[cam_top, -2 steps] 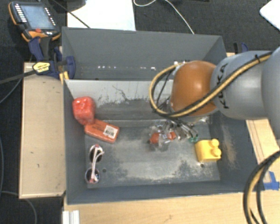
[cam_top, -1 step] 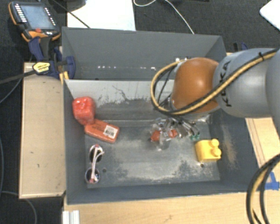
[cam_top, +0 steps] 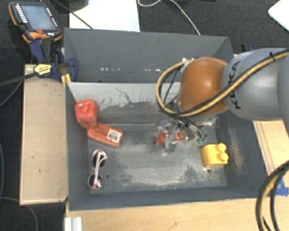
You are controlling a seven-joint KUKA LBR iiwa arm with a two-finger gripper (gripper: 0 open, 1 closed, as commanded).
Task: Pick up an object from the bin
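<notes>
Two things lie nearest: pink-and-white sunglasses (cam_top: 97, 170) at lower left, a yellow block (cam_top: 214, 155) at lower right. Mid-frame, the gripper (cam_top: 169, 142) is down at a small red piece (cam_top: 161, 139), whether parted or clamped cannot be told; a labelled orange box (cam_top: 105, 135) and red block (cam_top: 86, 113) lie farther, upper left. Looks like the grasp step: next, a sure grip, then a straight lift.

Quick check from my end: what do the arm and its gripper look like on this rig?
The arm is rounded and silver-grey, with KUKA lettering near the wrist. An orange dome cover sits at the wrist, and black and yellow cables loop around it. The gripper below is small, bare metal with dark parts.
</notes>
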